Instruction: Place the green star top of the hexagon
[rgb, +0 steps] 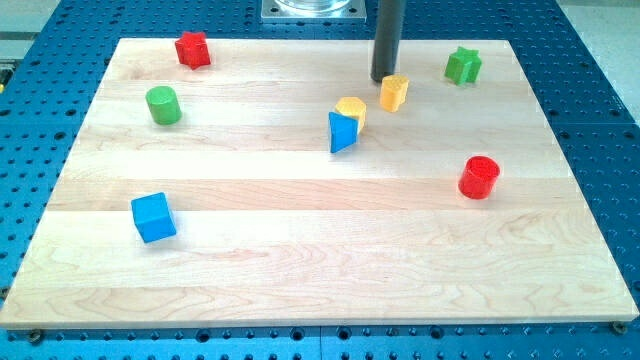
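Note:
The green star (463, 65) lies near the view's top right of the wooden board (300, 260). A yellow hexagon (351, 110) sits near the board's upper middle, touching a blue triangle (341, 132) just below it. A second yellow block (395, 92) lies up and to the right of the hexagon. My tip (384, 79) is just left of and above this second yellow block, close to it, and well to the left of the green star.
A red star (192, 49) lies at the top left, a green cylinder (163, 105) below it. A blue cube (153, 217) sits at the lower left. A red cylinder (479, 177) sits at the right.

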